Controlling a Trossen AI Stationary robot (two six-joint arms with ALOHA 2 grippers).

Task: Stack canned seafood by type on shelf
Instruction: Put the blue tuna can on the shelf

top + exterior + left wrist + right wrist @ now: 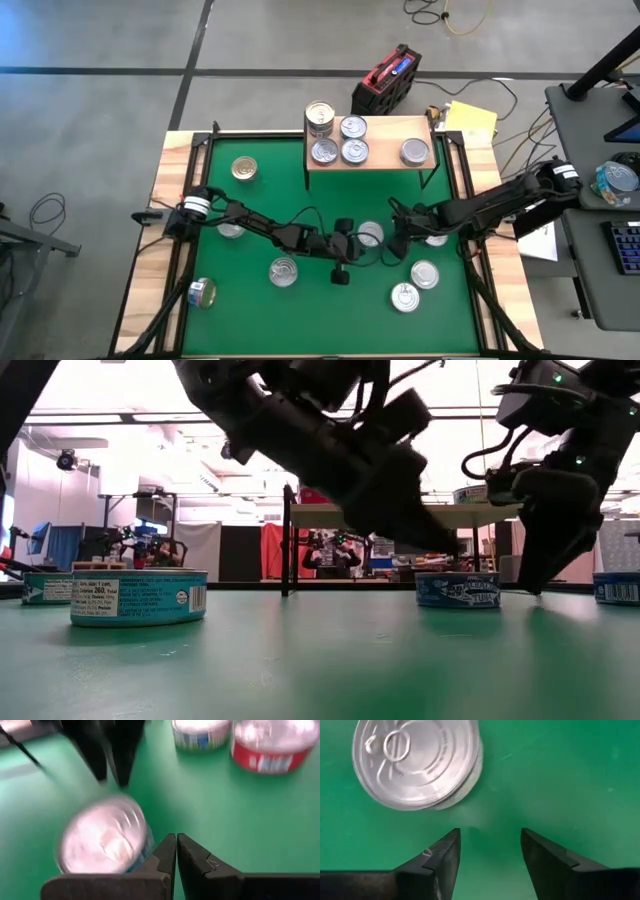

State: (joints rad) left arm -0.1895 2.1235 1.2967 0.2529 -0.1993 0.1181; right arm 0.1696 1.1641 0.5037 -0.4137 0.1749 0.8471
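The shelf (pixel 385 155) at the mat's (pixel 260 200) far edge carries five cans (pixel 341 140), one a stack of two at its left end. Eight more lie loose on the mat. One silver can (pixel 417 762) sits just ahead of the right jaws (pixel 490 852), outside the gap; they stand partly open, empty. The left jaws (pixel 176 852) are closed on nothing, a can (pixel 102 842) just beside them. The low, high and left wrist views show bluish labels (pixel 138 598).
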